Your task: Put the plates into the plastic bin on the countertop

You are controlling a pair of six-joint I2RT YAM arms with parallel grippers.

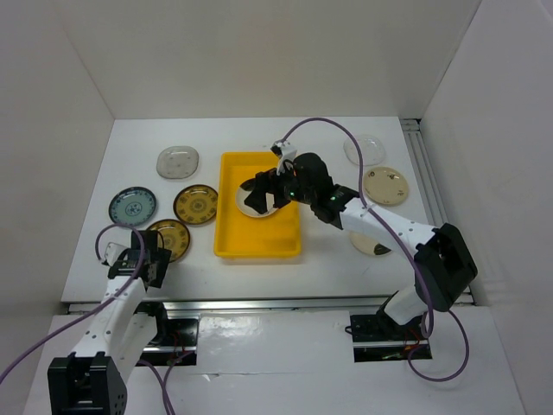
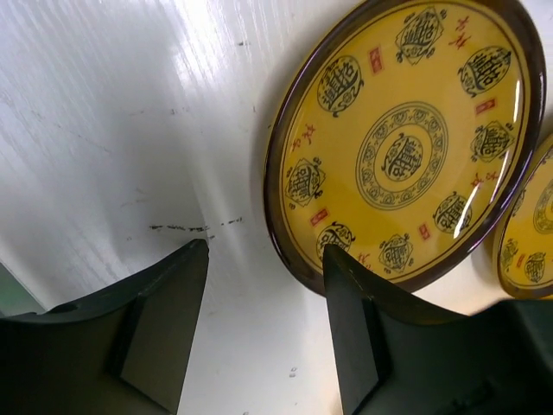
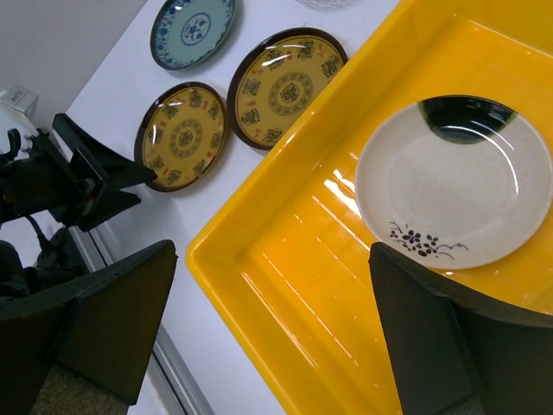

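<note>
Top external view, from the left: the blue plate point(image 1: 132, 206) lies farthest left of the bin point(image 1: 226, 251). Nearer the bin are the near gold plate point(image 1: 168, 239), the far gold plate point(image 1: 195, 204) and, toward the bin's far left corner, the grey plate point(image 1: 177, 161). All four lie flat on the countertop point(image 1: 138, 143), not yet moved in.

The left gripper point(image 2: 268, 251) is low at the near gold plate's edge. Its jaws are spread with the plate's rim reaching in between them, and one finger point(image 2: 346, 294) sits right at the rim. I'd say it is lining up on the rim because a flat plate offers nothing else to pinch.

Inside the bin, a dark-patched plate point(image 3: 454, 186) lies flat on the floor. The right gripper point(image 3: 270, 255) hangs just above it, jaws wide apart and holding nothing. To my eye that plate is delivered, and the open jaws are there to stay clear of it.

Right of the bin, the glass plate point(image 1: 365, 150) lies off its far corner and a cream plate point(image 1: 385, 186) lies nearer. A half-hidden plate point(image 1: 368, 247) shows under the right arm, off the bin's near corner. These three are on the right arm's side, so they are probably its share.
</note>
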